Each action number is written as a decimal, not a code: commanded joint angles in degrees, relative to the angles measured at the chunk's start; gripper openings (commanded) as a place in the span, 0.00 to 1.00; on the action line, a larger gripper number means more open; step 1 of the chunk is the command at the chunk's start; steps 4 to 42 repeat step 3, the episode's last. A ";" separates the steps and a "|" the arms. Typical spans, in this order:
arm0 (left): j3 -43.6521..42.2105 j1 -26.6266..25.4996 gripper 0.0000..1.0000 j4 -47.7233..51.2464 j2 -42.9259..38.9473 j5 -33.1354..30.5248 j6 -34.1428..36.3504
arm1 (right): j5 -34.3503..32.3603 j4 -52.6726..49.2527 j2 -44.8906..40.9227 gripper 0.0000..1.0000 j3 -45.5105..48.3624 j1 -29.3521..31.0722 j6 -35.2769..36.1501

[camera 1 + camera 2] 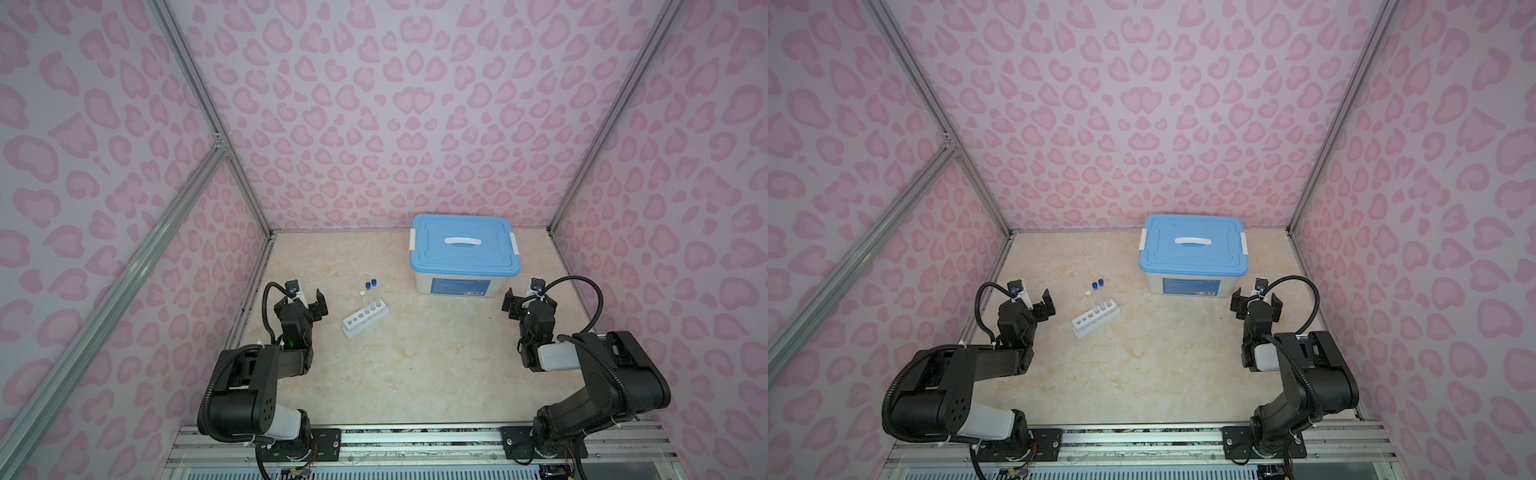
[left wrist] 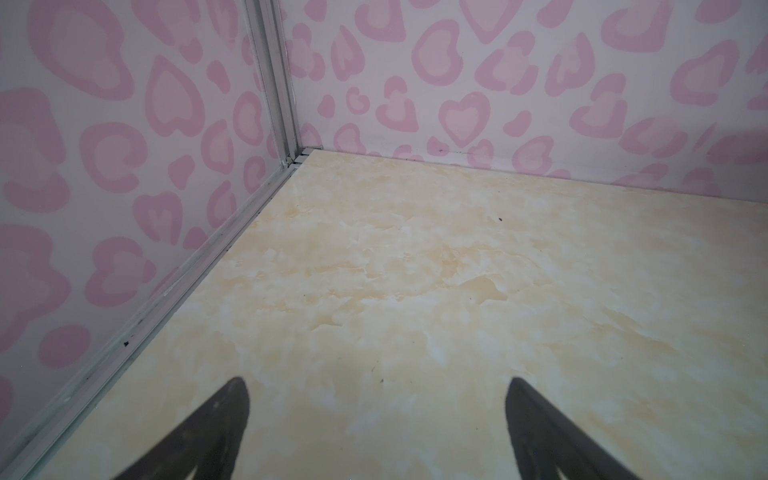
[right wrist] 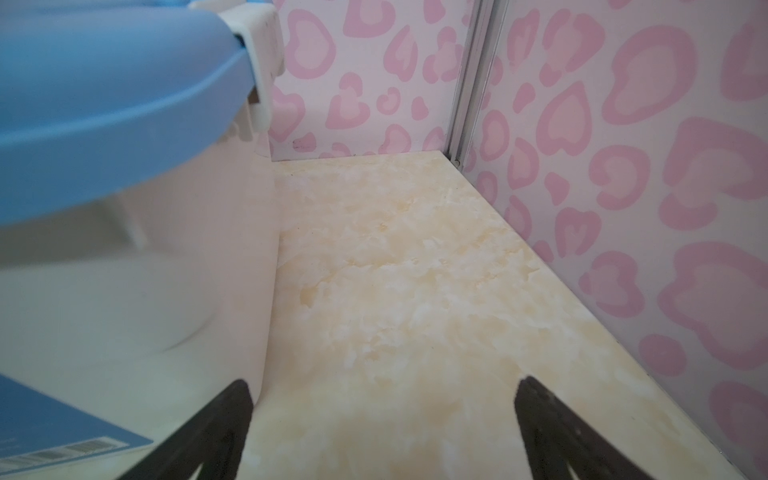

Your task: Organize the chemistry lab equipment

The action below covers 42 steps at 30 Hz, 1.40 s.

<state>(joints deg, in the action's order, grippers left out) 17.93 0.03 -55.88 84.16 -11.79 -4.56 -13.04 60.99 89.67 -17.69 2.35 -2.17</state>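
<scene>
The left claw [image 1: 309, 301] and right claw [image 1: 528, 303] hang wide open and empty near the left and right edges of the worktop [image 1: 415, 365]. Three capped test tubes [image 1: 370, 299] stand upright in the white rack [image 1: 356, 325], nearer the left edge.

Three test tubes [image 1: 376, 296], one rack [image 1: 356, 322], one bin [image 1: 463, 249]

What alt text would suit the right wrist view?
The open right gripper hangs over the marbled beige table, close beside a white bin with a blue lid; pink heart-patterned walls meet in a corner behind.
</scene>
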 commanded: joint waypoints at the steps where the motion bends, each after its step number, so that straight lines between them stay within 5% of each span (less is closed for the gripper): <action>1: 0.56 0.10 0.97 -1.12 0.32 0.54 -0.01 | -0.01 0.80 0.25 0.99 -0.17 0.11 0.33; 42: 0.45 0.09 0.97 -1.23 0.20 0.62 0.01 | 0.03 0.84 0.27 0.99 -0.18 0.09 0.33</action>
